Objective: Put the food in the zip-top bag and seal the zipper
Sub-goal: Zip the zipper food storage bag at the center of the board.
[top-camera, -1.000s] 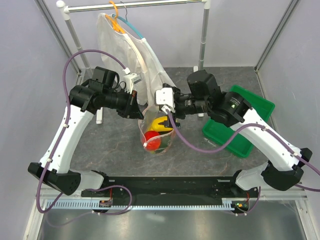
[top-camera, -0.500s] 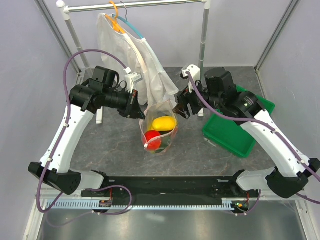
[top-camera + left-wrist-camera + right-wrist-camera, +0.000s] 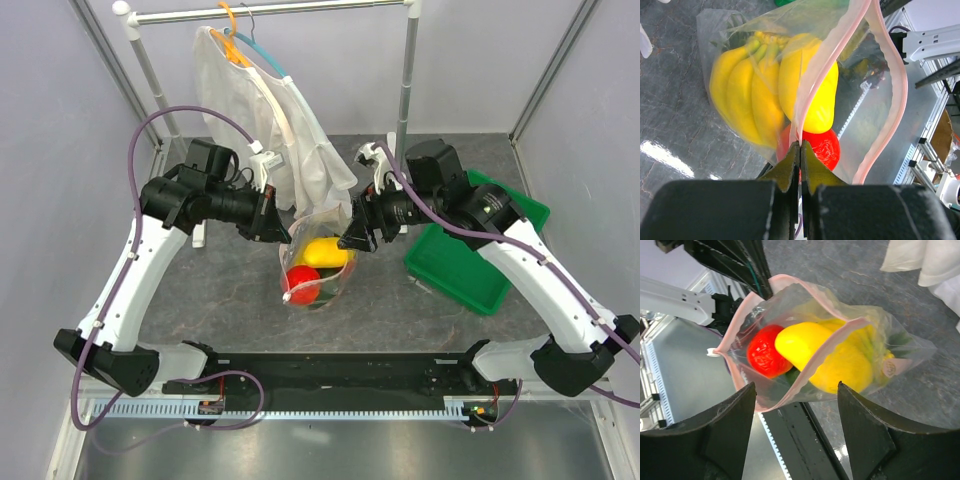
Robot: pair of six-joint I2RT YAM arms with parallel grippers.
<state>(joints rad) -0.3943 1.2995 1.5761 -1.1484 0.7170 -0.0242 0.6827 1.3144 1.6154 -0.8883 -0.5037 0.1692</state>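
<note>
Mid-frame in the top view: one zip-top bag (image 3: 322,270), hung mouth-up between two grippers, lower end at or near the grey table (image 3: 230,290); contact not clear. Contents visible through clear plastic.

Countable through it: one banana bunch (image 3: 742,95); one smooth yellow piece (image 3: 812,90); one red piece (image 3: 821,147), partly hidden behind the yellow one and behind black fingers. Also a scrap of green (image 3: 897,337) at the right of the right wrist view, too blurred to name as pineapple leaves.

Lower centre of the left wrist view: left gripper (image 3: 800,150) pinched tight on one lip of the pink zipper (image 3: 827,60). Other lip bowed away to the right, mouth gaping. Bottom of the bag in view there, beyond the fruit.

Bottom edge of the right wrist view: right gripper (image 3: 795,390) spread wide, clamping nothing, bag mouth seen beyond the two fingers. Touching the plastic or not, cannot tell. One small white tab (image 3: 712,352) at the strip's left end.

Upper left of the top view: white clothing (image 3: 300,140) on two hangers (image 3: 235,45). Right side: one green tray (image 3: 470,285), partly covered by the right arm, inside mostly visible.
</note>
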